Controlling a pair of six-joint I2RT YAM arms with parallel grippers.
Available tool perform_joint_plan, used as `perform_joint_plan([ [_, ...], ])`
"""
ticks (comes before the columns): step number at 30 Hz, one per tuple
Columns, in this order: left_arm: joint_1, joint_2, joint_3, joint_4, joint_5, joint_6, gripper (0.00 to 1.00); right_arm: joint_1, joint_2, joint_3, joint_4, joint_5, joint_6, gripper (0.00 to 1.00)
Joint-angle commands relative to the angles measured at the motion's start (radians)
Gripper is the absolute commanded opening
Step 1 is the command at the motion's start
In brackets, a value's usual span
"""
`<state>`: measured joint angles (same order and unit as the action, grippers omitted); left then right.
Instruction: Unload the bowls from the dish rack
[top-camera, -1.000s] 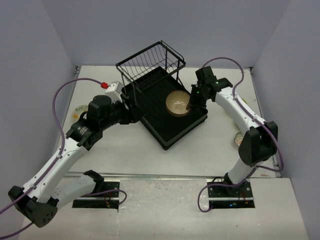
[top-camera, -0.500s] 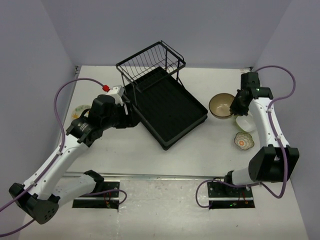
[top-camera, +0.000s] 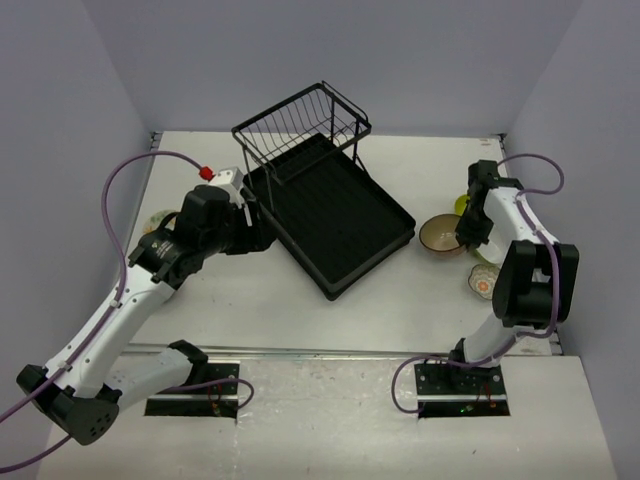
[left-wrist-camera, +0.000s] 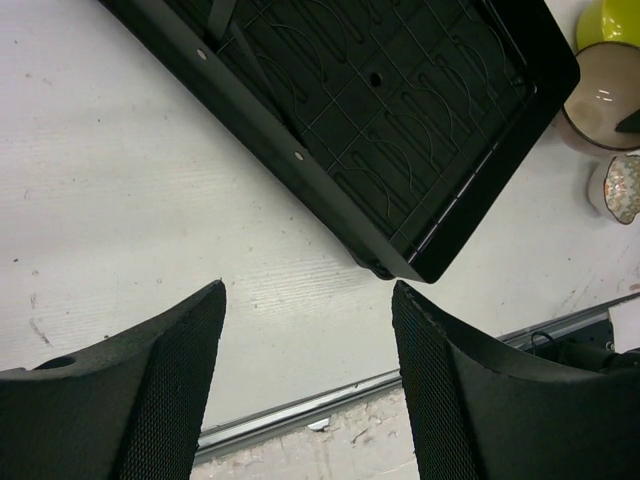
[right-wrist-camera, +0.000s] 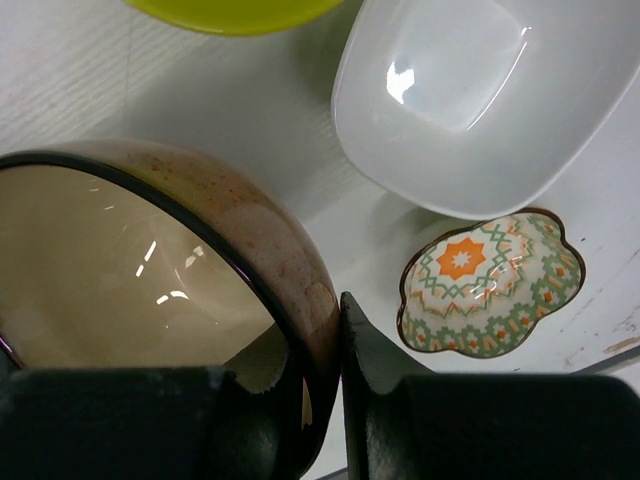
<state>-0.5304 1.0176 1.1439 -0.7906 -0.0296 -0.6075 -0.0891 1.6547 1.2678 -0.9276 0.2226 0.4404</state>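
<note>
Tan-brown bowl sits just off the right-hand long side of the dish rack, near that side's nearer corner and clear of the tray. Whether its base touches the bench cannot be told. The right fingers are closed on the bowl's rim on the side away from the rack, one finger inside the cream interior and the other against the brown outer wall.

Three more bowls lie on the bench beyond it, farther from the rack. A lime-green bowl lies toward the rack's far end. A plain white bowl is close beside the tan one. A small scalloped bowl with an orange and green pattern is the nearest to the arm bases.

The rack lies at an angle, its wire basket raised at the far end. The left fingers hang spread wide and hold nothing, by the rack's left long side. A pale dish lies farther left of the rack, partly hidden.
</note>
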Motion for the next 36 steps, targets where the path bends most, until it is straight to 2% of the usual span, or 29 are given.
perform_joint_plan([
  [1,0.007,-0.002,0.042,-0.035,-0.03,0.022,0.69,-0.015,0.031,0.045,0.059,0.031,-0.006,0.0],
  [10,0.009,-0.001,0.05,-0.052,-0.046,0.014,0.7,-0.057,0.122,0.035,0.082,0.035,0.003,0.0],
  [18,0.015,0.009,0.036,-0.035,-0.032,0.009,0.7,-0.074,0.119,0.013,0.078,0.054,0.007,0.0],
  [21,0.02,0.012,0.027,-0.021,-0.015,0.009,0.7,-0.074,0.114,-0.008,0.075,0.044,0.009,0.06],
  [22,0.018,0.012,0.027,-0.015,-0.01,0.011,0.7,-0.074,0.111,-0.01,0.072,0.044,0.009,0.11],
  [26,0.021,0.013,0.02,-0.006,0.007,0.023,0.7,-0.074,0.086,-0.03,0.07,0.055,0.009,0.18],
  [29,0.026,0.009,0.02,-0.009,0.011,0.043,0.7,-0.074,0.065,-0.047,0.067,0.06,0.006,0.31],
  [36,0.043,-0.013,0.007,-0.006,0.025,0.057,0.71,-0.074,0.034,-0.068,0.036,0.064,0.027,0.37],
])
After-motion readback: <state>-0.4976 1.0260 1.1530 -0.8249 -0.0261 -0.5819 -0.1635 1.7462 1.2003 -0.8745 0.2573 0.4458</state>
